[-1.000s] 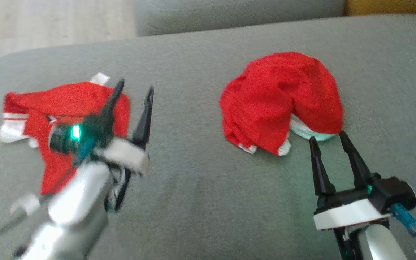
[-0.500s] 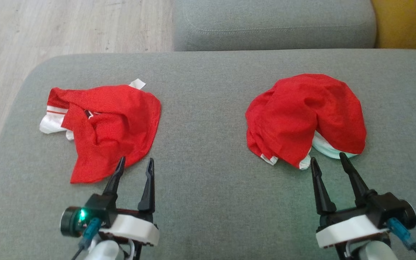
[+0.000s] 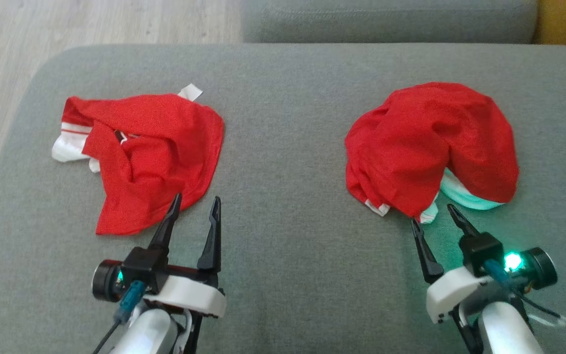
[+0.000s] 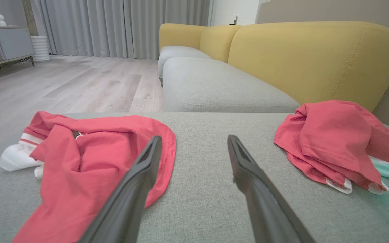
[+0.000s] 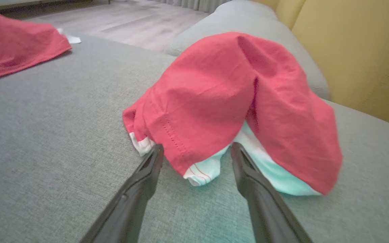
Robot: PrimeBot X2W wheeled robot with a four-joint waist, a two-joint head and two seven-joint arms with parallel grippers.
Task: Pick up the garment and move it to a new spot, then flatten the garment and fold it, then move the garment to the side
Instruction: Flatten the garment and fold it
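Bunched garment point(image 3: 430, 137) just beyond parted right jaws

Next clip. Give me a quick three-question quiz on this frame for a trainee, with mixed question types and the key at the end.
1. True or false: the left gripper is shut on the left red garment.
2. Multiple choice: what peeks out from under the near edge of the right red garment?
A) pale mint fabric
B) a black sock
C) a blue towel
3. Short answer: which gripper has its fingertips closest to the pale mint fabric?

Key:
1. False. It is open and holds nothing.
2. A.
3. The right gripper.
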